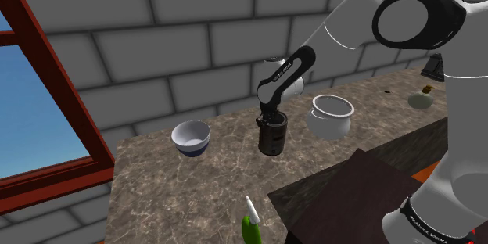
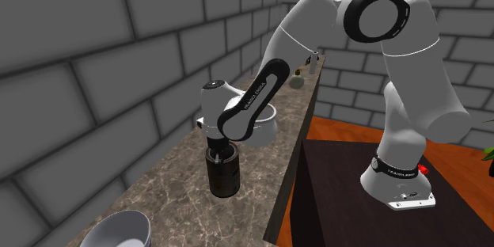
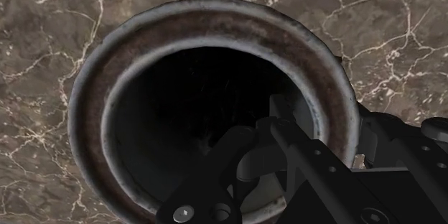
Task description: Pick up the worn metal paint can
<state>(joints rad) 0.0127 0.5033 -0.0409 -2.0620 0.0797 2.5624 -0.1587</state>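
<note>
Gripper (image 1: 271,117) on paint can (image 1: 272,138), pot (image 1: 330,117) beside

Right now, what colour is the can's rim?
The can's rim is rusty brown, grey-edged; best in wrist view.

Over middle of counter (image 1: 172,180): can (image 1: 271,139), gripper (image 1: 271,120) directly above at its rim, one finger inside, the other outside. At the shoulder view's left of can: bowl (image 1: 191,137). At its right, near: pot (image 1: 330,116). Further right, well apart: flask (image 1: 421,100). At near edge: bottle (image 1: 251,231). Behind all: wall (image 1: 156,47).
</note>
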